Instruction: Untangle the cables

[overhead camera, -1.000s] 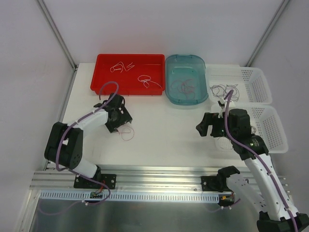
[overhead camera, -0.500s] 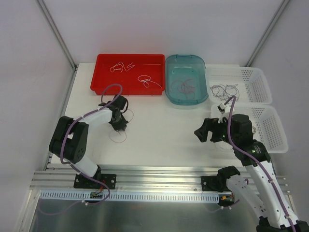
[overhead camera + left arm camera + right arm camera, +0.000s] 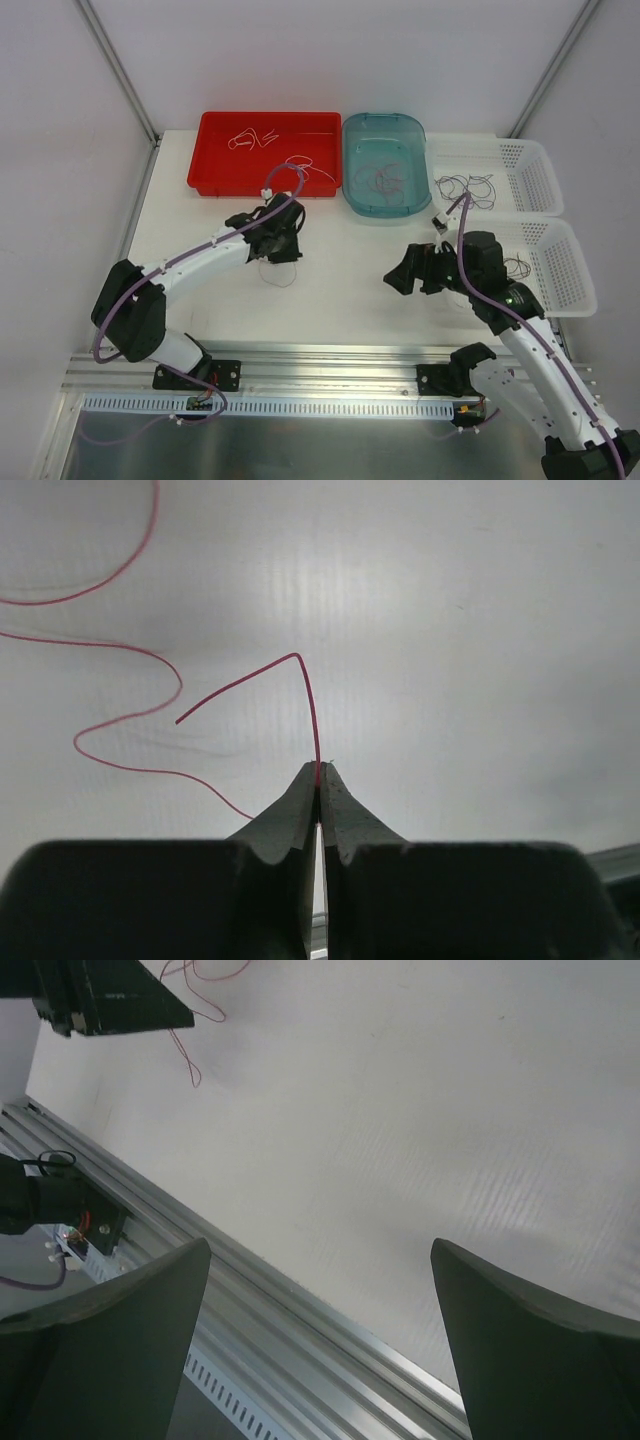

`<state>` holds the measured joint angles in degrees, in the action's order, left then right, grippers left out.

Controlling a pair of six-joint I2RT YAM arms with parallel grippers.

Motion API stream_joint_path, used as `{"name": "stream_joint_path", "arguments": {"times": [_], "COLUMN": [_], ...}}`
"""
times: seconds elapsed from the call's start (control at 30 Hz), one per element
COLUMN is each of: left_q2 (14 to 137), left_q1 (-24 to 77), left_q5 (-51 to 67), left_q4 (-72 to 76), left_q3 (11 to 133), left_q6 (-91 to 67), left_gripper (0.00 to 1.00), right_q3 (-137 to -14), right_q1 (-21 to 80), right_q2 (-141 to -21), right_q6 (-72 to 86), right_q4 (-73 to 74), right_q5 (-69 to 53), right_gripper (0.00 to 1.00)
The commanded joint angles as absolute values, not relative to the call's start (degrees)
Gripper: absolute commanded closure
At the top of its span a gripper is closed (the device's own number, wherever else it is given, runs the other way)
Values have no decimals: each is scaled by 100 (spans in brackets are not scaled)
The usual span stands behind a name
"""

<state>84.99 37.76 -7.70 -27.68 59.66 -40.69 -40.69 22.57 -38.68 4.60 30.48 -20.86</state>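
Setting: a robotics lab cell; you can confirm it from the fittings. A white table [image 3: 340,290] lies under the left gripper [image 3: 280,255] and right gripper [image 3: 398,278], with a slotted aluminium rail [image 3: 330,362] along its near edge. Blank white panels [image 3: 300,60] on metal posts [image 3: 118,70] enclose the far side. Sorting bins sit beyond the grippers: red tray [image 3: 265,117], teal tub [image 3: 385,119], two white baskets [image 3: 535,170].

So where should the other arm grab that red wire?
Probably the long wiggly stretch of the red wire, a little way from where the left gripper is shut on it. The right gripper, jaws open, could come from its own side: that stretch lies in open curves with nothing crossing it.
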Motion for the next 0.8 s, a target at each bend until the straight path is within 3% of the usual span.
{"name": "stream_joint_path", "arguments": {"times": [0.0, 0.33, 0.77], "left_q2": [8174, 7893, 7524], "left_q1": [4208, 4983, 4992], "left_q5": [-651, -281, -624], "left_q4": [-2830, -2830, -2839], "left_q3": [6345, 6882, 7681], "left_q6": [-3359, -2751, -4156], "left_gripper": [100, 100, 100], "right_q3": [-3999, -3788, -3111], "right_q1": [2417, 2944, 4183], "right_q2": [-3990, -4421, -4973], "right_q6": [1168, 2531, 1635], "right_q4": [2252, 1021, -781], "right_q5": [-2163, -1547, -1177], "right_gripper": [3, 3, 2]}}
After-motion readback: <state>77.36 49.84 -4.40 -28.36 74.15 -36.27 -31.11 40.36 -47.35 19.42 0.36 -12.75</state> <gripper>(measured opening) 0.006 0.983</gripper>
